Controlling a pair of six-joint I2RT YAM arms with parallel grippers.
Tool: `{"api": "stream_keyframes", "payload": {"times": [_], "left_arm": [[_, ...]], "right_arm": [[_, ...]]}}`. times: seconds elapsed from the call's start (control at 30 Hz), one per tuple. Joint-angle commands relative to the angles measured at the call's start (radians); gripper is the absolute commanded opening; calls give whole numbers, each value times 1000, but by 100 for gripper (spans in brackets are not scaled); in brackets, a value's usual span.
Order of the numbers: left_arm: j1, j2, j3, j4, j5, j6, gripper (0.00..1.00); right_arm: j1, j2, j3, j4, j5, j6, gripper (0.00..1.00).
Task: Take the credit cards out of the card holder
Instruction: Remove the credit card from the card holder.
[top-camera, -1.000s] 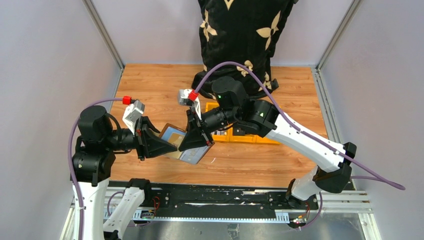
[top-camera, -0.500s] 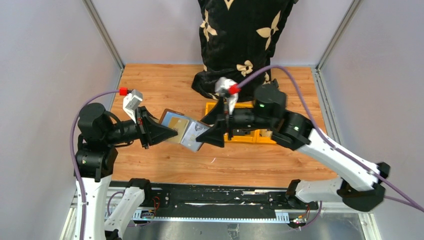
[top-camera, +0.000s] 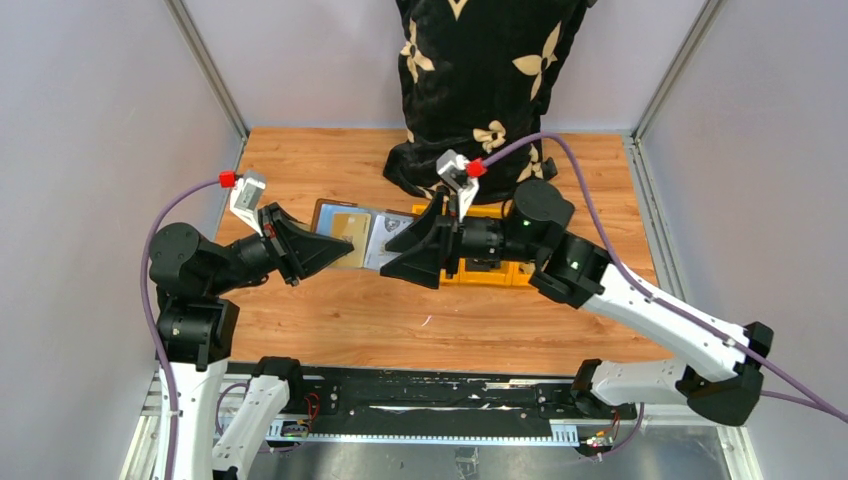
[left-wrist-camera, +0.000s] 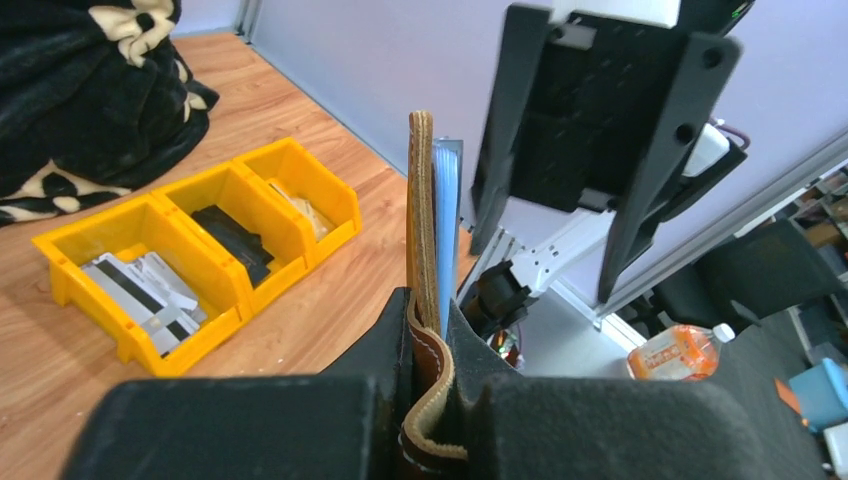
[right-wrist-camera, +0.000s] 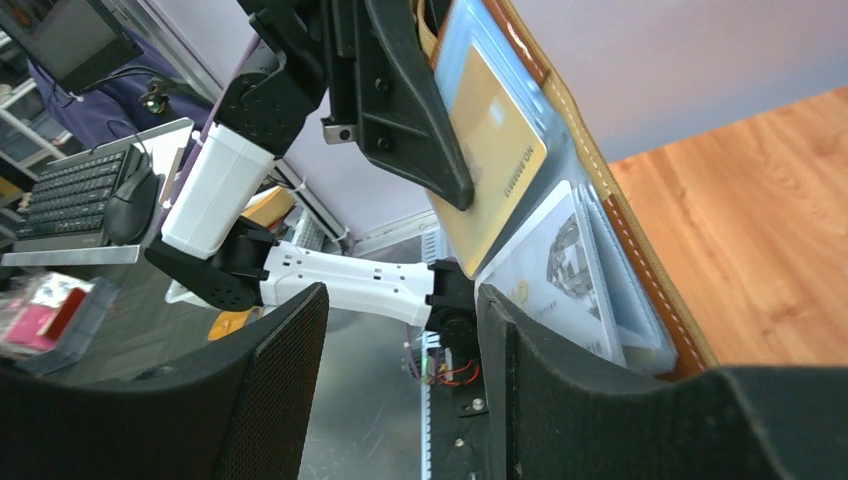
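Above the wooden table (top-camera: 330, 320), left of the yellow bins (left-wrist-camera: 262, 288), the card holder (top-camera: 322, 210) is held open in the air. Its inner side is turned upward and toward the right arm, presumably so that the pockets can be reached from that side while the holder is steadied from the other. Its left end is clamped by the left gripper (left-wrist-camera: 427, 340), whose fingers are closed tight on the folded leather, with a blue-tinted sleeve standing beside the brown spine. Two of the credit cards are seen in the pockets: a gold card (right-wrist-camera: 490, 170) on the left and a silver card (right-wrist-camera: 555, 280) on the right. The right gripper (right-wrist-camera: 402, 300) is set at the holder's right end with its fingers spread wide. Nothing is gripped by it, and whether a finger touches the holder cannot be told. A pinch on the silver card's exposed edge is judged to be the step in hand, and no card is drawn out yet.
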Motion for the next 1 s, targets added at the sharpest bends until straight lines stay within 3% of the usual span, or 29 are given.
{"api": "stream_keyframes", "payload": {"times": [0.0, 0.57, 0.77, 0.97], "left_arm": [[4, -8, -12, 66, 1, -64, 0], [4, -36, -51, 290, 129, -329, 0], [4, -52, -78, 293, 139, -336, 2], [4, -54, -90, 279, 155, -337, 14]], "right_arm": [[-3, 39, -5, 92, -61, 90, 60], [-45, 137, -47, 251, -73, 243, 58], [-48, 180, -32, 358, -114, 330, 45], [-56, 189, -46, 395, -130, 370, 12]]}}
